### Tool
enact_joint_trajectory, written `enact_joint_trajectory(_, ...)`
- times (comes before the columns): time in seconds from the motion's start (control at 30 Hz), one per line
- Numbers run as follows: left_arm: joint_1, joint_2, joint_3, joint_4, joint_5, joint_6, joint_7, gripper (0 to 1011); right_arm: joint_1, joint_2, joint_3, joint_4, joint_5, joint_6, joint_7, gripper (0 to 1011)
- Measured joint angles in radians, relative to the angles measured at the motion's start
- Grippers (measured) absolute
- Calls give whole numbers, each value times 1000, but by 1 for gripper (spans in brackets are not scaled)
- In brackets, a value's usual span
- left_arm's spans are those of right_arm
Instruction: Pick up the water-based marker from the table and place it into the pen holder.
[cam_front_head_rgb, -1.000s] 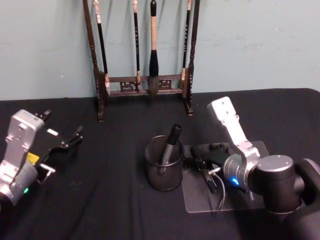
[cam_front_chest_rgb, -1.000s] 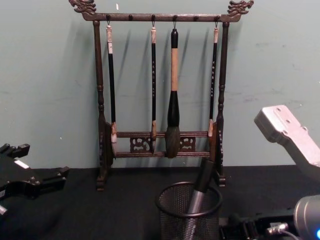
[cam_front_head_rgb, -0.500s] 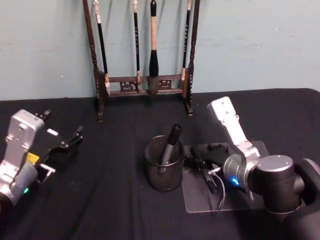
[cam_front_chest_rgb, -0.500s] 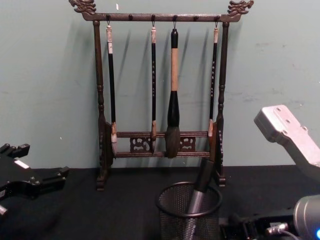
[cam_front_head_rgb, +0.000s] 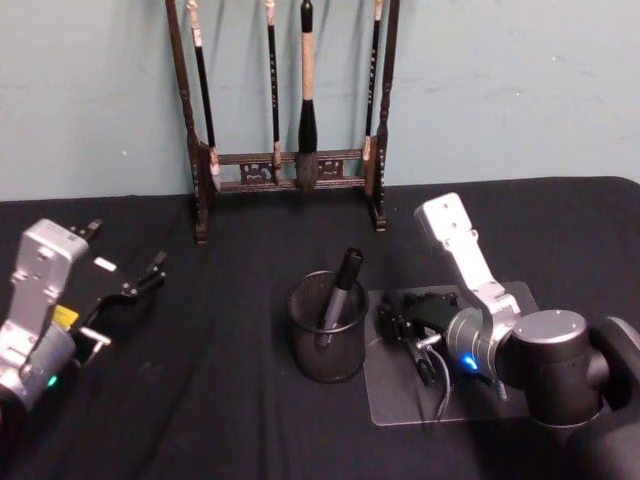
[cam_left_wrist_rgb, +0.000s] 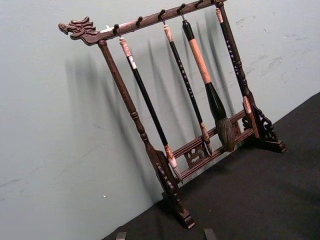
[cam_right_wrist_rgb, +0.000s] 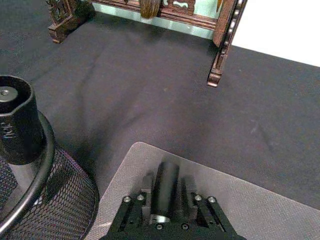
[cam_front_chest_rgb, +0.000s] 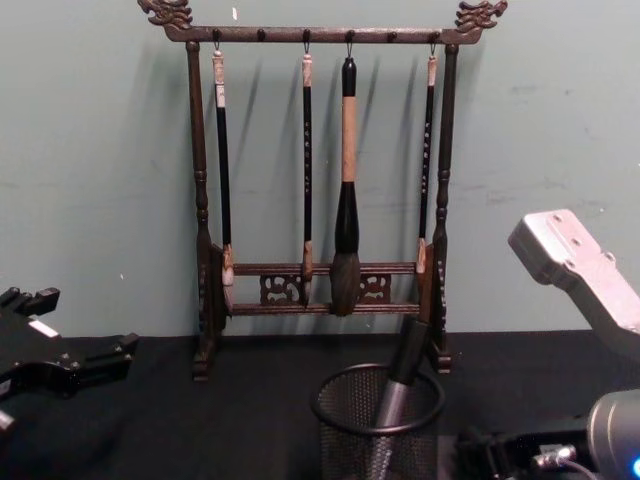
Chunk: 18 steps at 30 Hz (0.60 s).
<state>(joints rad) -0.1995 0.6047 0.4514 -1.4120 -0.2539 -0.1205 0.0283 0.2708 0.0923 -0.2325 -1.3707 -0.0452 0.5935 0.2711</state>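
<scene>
Already Housed: One Marker in the Mesh Cup

**Item 1.** Slim water-based marker with a grey barrel and black cap.
- Location: inside the pen holder, leaning on its rim, with the cap end standing above the rim.
- Handling, as judged: light and rigid, not fragile. The smooth round plastic could roll or slip in a loose pinch.
- Hold: the best grip would be across the barrel near its middle. As it stands, the cap end above the rim is the one part open to a grip.

**Item 2.** Small round black wire-mesh pen holder with a solid rim, upright. Judged light and easy to tip if nudged.

**Item 3.** Wide table under a plain black cloth, bearing the pen holder.

**Item 4.** Right gripper.
- Location: low, just beside the pen holder on the robot's right, over a translucent grey mat, around another marker lying there.
- State: partly open.

**Item 5.** Left gripper.
- Location: parked well apart from the pen holder, on the robot's left.
- State: spread wide, holding nothing.

**Item 6.** Tall dark wooden brush rack, hung with brushes, behind the pen holder at the wall.

**Status, as judged:** placement looks incomplete.
</scene>
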Motion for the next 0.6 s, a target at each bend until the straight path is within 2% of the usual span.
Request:
enact_joint_trajectory(0.13, 0, 0, 0, 0, 0, 0, 0, 1001, 0, 0, 0, 0, 0, 0, 0, 333)
enact_joint_trajectory(0.17, 0, 0, 0, 0, 0, 0, 0, 1001, 0, 0, 0, 0, 0, 0, 0, 266)
enact_joint_trajectory(0.6, 0, 0, 0, 0, 0, 0, 0, 1001, 0, 0, 0, 0, 0, 0, 0, 260)
